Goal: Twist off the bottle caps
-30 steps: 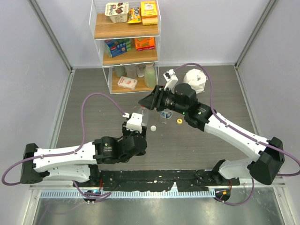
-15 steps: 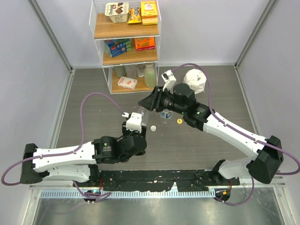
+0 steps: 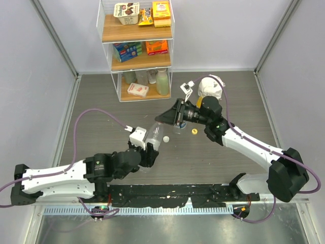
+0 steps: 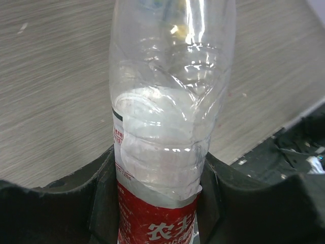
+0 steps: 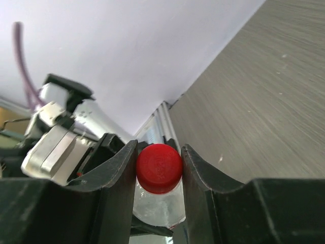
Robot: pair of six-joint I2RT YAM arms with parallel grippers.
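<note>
The clear bottle (image 3: 156,134) spans bench (image 3: 101,96) centre, clamped by the left end effector (image 3: 149,151), its red cap (image 5: 158,169) pinched by the right end effector (image 3: 163,122). This blocks passage there. A white cap (image 3: 166,139) and a yellow cap (image 3: 193,131) lie at 3 o'clock. The shelf rack (image 3: 137,51) blocks 12 o'clock, and a white bag (image 3: 210,87) sits at 1 o'clock. There is open bench at 10 and 5 o'clock.

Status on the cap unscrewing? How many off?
Looks two of three done: white cap and yellow cap lie loose on the table. In hand: left end effector holds the red-label bottle, right end effector clamps its red cap. Left: twist that one off.
</note>
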